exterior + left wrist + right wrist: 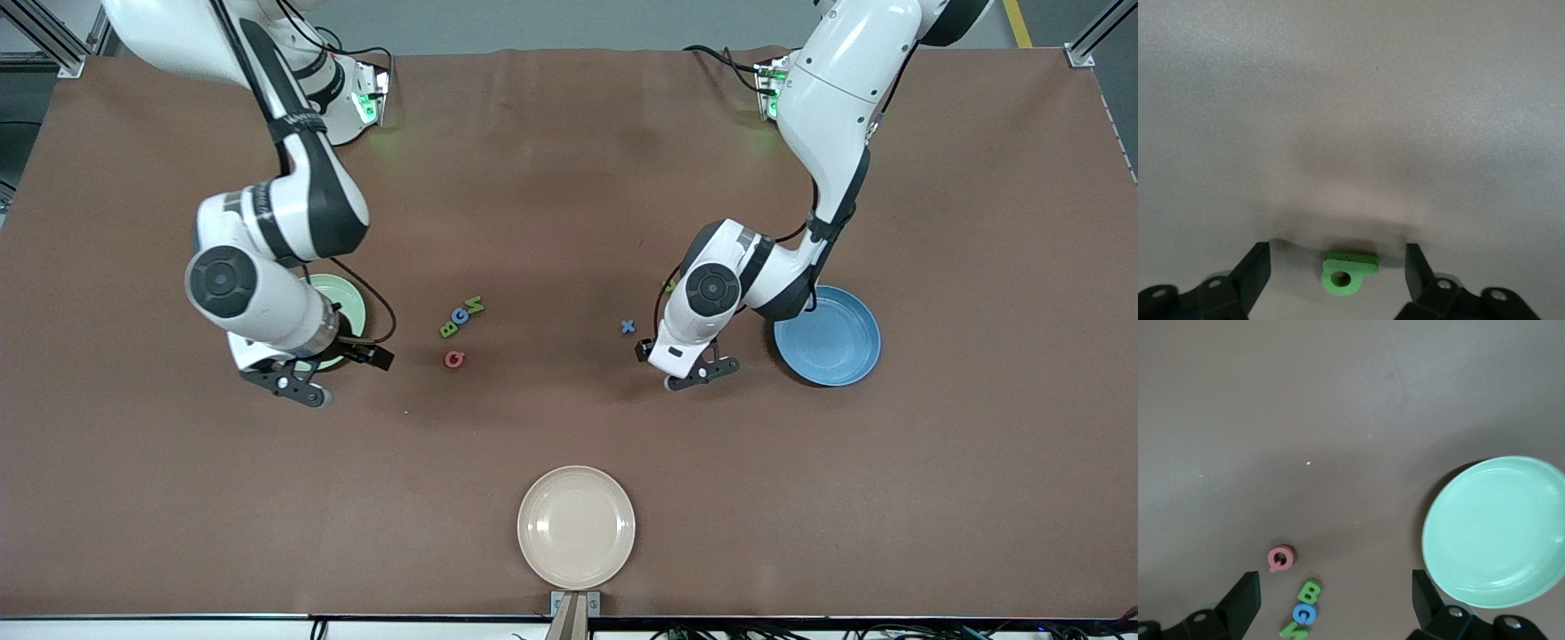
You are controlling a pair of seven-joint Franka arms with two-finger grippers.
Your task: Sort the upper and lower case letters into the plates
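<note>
My left gripper (702, 373) is open and low over the table beside the blue plate (827, 336). In the left wrist view a small green letter (1349, 273) lies on the table between its open fingers (1255, 273), untouched. My right gripper (298, 384) is open and empty over the table by the pale green plate (347, 298), which the arm partly hides. Green B (449, 330), blue G (460, 316), green N (474, 307) and pink Q (454, 358) lie mid-table. They also show in the right wrist view: Q (1280, 557), B (1309, 591), G (1304, 613). Blue x (628, 327) lies near the left gripper. The blue m is hidden.
A cream-beige plate (576, 526) sits at the table edge nearest the front camera. Another small green piece (669, 286) peeks out by the left arm's wrist. The pale green plate (1498, 530) shows empty in the right wrist view.
</note>
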